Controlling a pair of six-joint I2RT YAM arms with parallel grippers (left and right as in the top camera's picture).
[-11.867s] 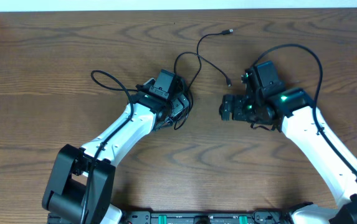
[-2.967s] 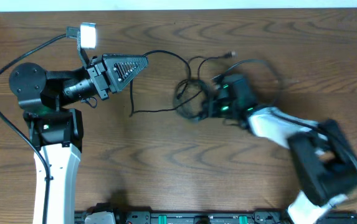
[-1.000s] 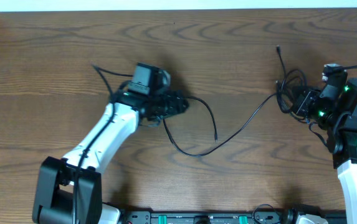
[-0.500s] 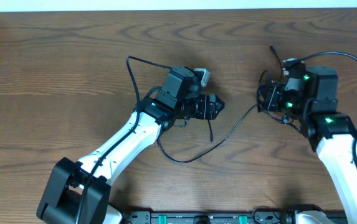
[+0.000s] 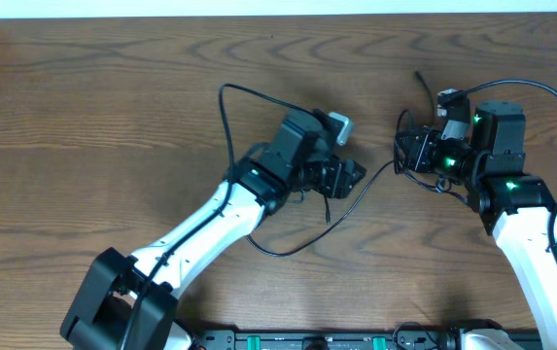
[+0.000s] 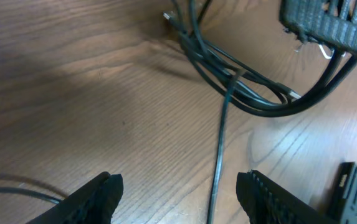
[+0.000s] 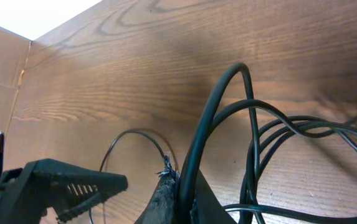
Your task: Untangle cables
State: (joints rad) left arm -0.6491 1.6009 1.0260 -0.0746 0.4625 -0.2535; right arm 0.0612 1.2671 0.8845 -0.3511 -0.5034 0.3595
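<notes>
Overhead looks straight down on the table (image 5: 84,117); both wrist views skim it closely, sharing, perhaps, the cables (image 6: 215,62).

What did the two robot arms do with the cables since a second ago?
The arms came toward each other: the left gripper slid right and the right gripper slid left, so the cables between them bend in a tighter loop. The right gripper stayed shut on its bunch. The left gripper is open, with one cable running between its fingers.

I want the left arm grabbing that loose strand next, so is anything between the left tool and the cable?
Nothing visible does. The left tool stands open above the table, and the thin cable strand runs straight into the gap between its fingers.
</notes>
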